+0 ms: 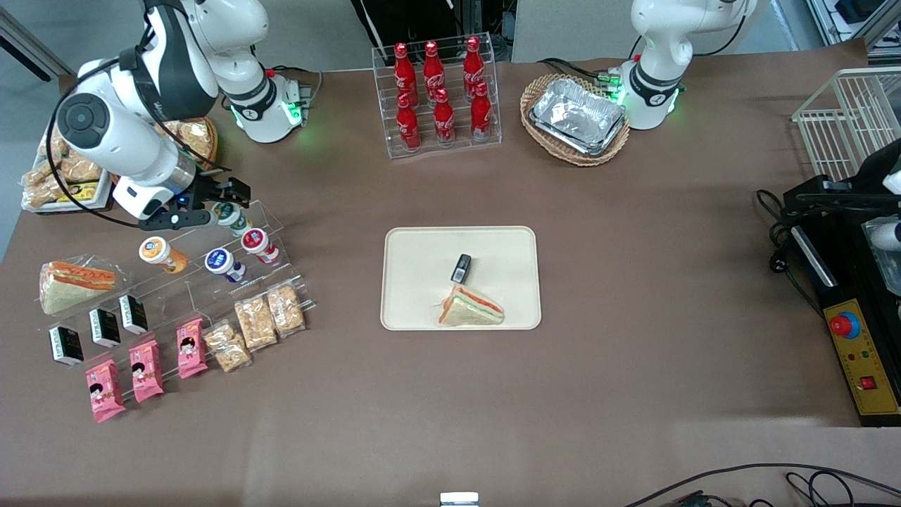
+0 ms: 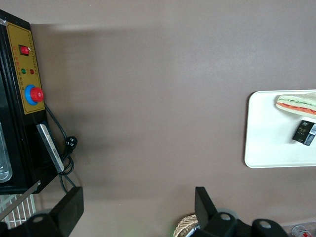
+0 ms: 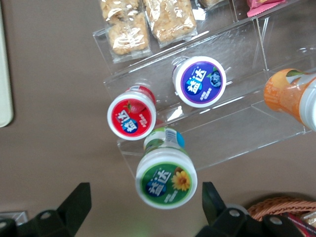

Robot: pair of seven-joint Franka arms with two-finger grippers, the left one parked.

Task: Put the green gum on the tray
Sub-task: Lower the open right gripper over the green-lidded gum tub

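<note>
The green gum (image 1: 230, 217) is a small white bottle with a green-and-white lid. It lies tilted on the top step of a clear acrylic stand (image 1: 274, 236). My right gripper (image 1: 210, 205) hangs open right over it, touching nothing. In the right wrist view the lid (image 3: 166, 178) sits between the two spread black fingers (image 3: 79, 203), nearer to one of them, and the gripper (image 3: 145, 207) holds nothing. The cream tray (image 1: 415, 282) lies flat at mid-table, well away toward the parked arm's end; it also shows in the left wrist view (image 2: 271, 133) and the right wrist view (image 3: 5, 74).
A red-lidded bottle (image 1: 257, 242), a blue-lidded one (image 1: 221, 261) and an orange one (image 1: 159, 253) lie on the same stand. Snack packs (image 1: 257, 322) lie nearer the camera. A sandwich (image 1: 470, 308) and a small black pack (image 1: 461, 267) lie on the tray. A cola rack (image 1: 440, 95) stands farther away.
</note>
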